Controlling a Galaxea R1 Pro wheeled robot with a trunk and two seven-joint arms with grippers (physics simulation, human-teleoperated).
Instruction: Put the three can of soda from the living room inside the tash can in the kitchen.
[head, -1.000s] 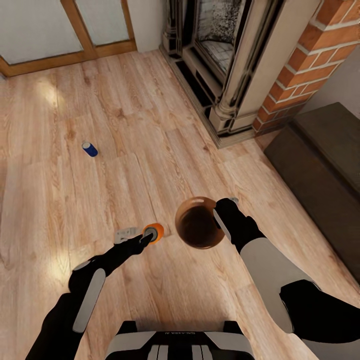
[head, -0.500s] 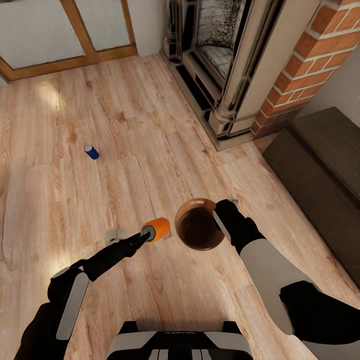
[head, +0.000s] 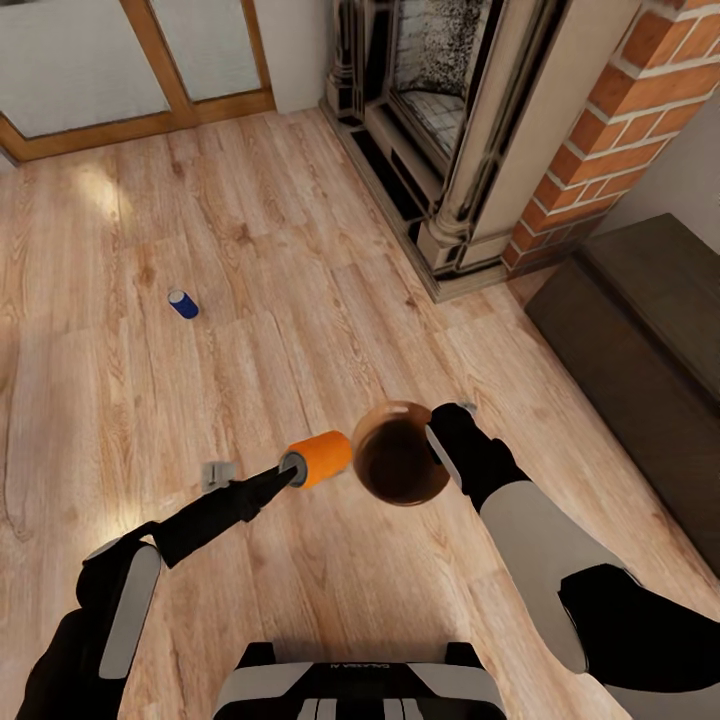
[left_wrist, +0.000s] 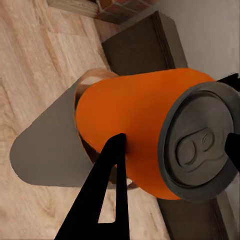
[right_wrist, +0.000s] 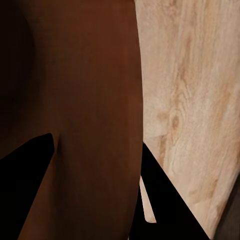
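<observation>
My left gripper (head: 297, 466) is shut on an orange can of soda (head: 320, 457), held sideways above the wood floor just left of the tash can's rim (head: 372, 427). In the left wrist view the can (left_wrist: 135, 130) sits between the fingers (left_wrist: 107, 165), silver top toward the camera, with the bin's pale grey outside (left_wrist: 47, 145) right behind it. My right gripper (head: 440, 438) is shut on the bin's right rim, holding it off the floor; its copper-brown inner wall (right_wrist: 85, 100) lies between that gripper's fingers (right_wrist: 95, 192). A dark blue can of soda (head: 182, 303) stands on the floor at the far left.
A fireplace (head: 440, 120) with a brick column (head: 610, 110) stands at the back right. A low dark cabinet (head: 650, 330) runs along the right side. Wood-framed glazed doors (head: 150, 60) close the back left. Open plank floor (head: 260, 250) stretches between me and the blue can.
My left arm has carried the orange can to the right, up to the bin's rim, and turned it more sideways. The bin and right arm have barely moved.
</observation>
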